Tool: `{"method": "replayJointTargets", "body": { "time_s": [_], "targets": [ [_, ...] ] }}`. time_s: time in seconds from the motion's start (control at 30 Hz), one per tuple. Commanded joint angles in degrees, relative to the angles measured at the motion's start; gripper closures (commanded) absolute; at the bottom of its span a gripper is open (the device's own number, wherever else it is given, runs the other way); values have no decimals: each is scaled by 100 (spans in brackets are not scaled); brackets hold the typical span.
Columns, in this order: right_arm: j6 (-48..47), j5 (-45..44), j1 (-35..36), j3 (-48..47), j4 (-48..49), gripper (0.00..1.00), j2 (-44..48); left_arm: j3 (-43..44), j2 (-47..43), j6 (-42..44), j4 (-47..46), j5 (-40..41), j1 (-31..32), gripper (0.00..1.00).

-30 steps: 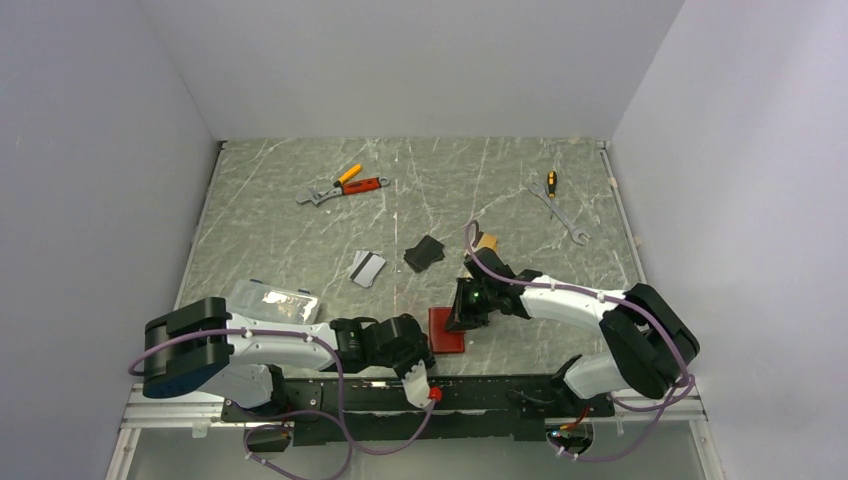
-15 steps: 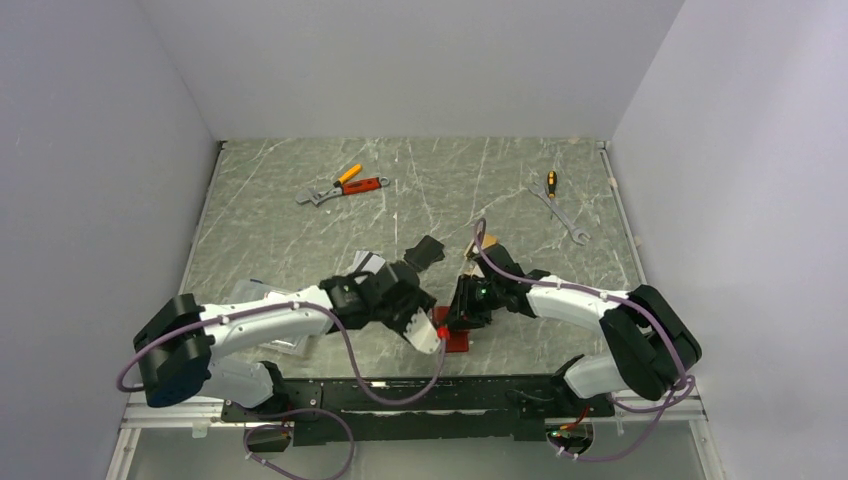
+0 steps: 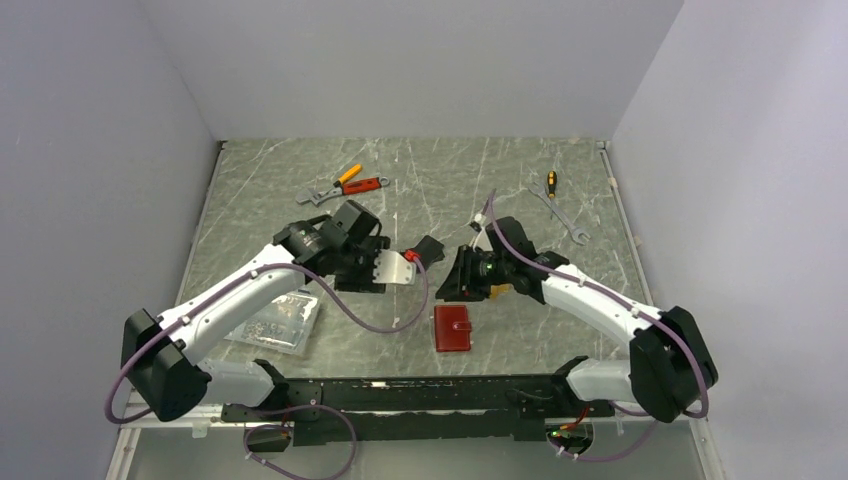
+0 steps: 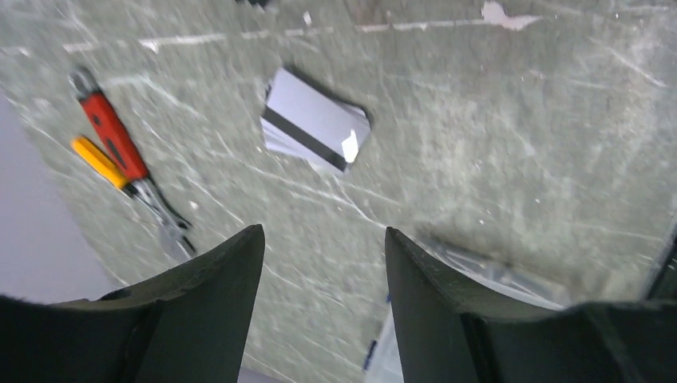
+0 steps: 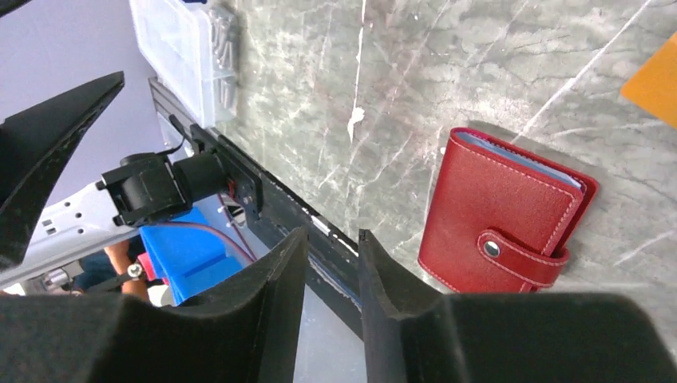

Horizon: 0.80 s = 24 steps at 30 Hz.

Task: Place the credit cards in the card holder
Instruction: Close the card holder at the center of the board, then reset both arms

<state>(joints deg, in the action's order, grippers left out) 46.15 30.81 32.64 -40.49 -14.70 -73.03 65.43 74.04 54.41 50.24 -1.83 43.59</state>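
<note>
1. My left gripper (image 4: 323,235) hangs above the table (image 4: 519,120) with its fingers spread wide, and nothing sits between them.
2. Just past those fingertips lies a small stack of silver-white credit cards (image 4: 315,128). It lies flat on the marbled top, dark stripe up and slightly fanned, clear of both fingers.
3. In the left wrist view, a red-handled adjustable wrench and a yellow-handled tool lie off to one side, well apart from that stack.
4. My right gripper (image 5: 333,235) has its fingers parted by a narrow gap. Only the table's front edge shows through it, so it pinches nothing.
5. The card holder (image 5: 503,219) lies flat near the front edge, roughly midway between my two arm bases. It is folded closed with the snap tab fastened, and neither gripper touches it.
6. An orange patch at the edge of the right wrist view is probably an orange card (image 5: 655,84). Only a corner shows, lying on the table apart from the holder.
7. A clear plastic box (image 5: 188,56) rests by the front rail on my left side, well apart from the holder.
</note>
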Motion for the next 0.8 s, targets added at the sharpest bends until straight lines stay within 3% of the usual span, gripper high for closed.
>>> {"method": "replayJointTargets", "body": {
  "time_s": [0.0, 0.1, 0.23, 0.27, 0.3, 0.33, 0.37, 0.47, 0.6, 0.77],
  "targets": [
    [-351, -552, -34, -382, -1077, 75, 303, 304, 36, -423, 968, -419, -413, 37],
    [-423, -981, -37, -238, -1488, 98, 362, 377, 16, -526, 982, -496, -665, 36],
    [-371, -1134, -29, 71, -1511, 100, 354, 775, 139, -876, 999, -736, -1148, 32],
    [-385, -1215, -23, 47, -1555, 96, 323, 911, 199, -1022, 986, -813, -1355, 25],
    [-414, -1296, -17, -14, -1602, 85, 308, 1066, 262, -1144, 965, -905, -1559, 9],
    [-458, -1418, -35, -117, -1621, 69, 336, 1257, 326, -1265, 969, -1064, -1818, 2],
    [-528, -1604, -35, -311, -1640, 54, 376, 1440, 374, -1385, 954, -1233, -2101, 1],
    [-816, -2565, -150, -981, -1793, 23, 333, 1815, 395, -1661, 779, -1763, -2980, 1],
    [-1071, -4539, -407, -1449, -1458, 14, 353, 1787, 295, -2139, 232, -2363, -4237, 1],
    [-1256, -5893, -1398, -862, -135, 7, 292, 792, 258, -2865, -905, -2853, -5557, 1]
  ]
}}
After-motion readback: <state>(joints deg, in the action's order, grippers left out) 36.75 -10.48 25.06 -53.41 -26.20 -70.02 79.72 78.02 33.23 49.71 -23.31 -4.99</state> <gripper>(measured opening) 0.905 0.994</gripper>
